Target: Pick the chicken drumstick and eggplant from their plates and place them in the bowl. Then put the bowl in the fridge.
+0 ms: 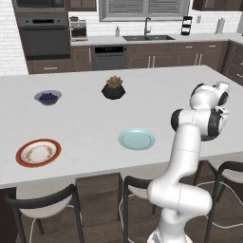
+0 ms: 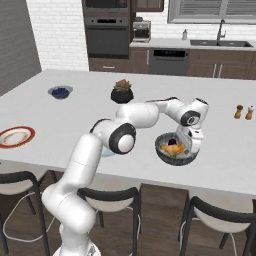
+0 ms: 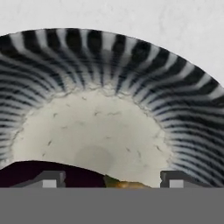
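My gripper [image 3: 106, 179] hangs wide open, empty, just over the bowl [image 2: 176, 150]; eggplant [image 3: 39, 174] and drumstick [image 3: 124, 184] lie directly beneath.

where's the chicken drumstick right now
The chicken drumstick lies inside the bowl near the counter's front edge in the right base view, right under the gripper.

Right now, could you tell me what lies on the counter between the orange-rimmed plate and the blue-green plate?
Nothing: in the left base view, the white counter between the orange-rimmed plate and the blue-green plate is bare.
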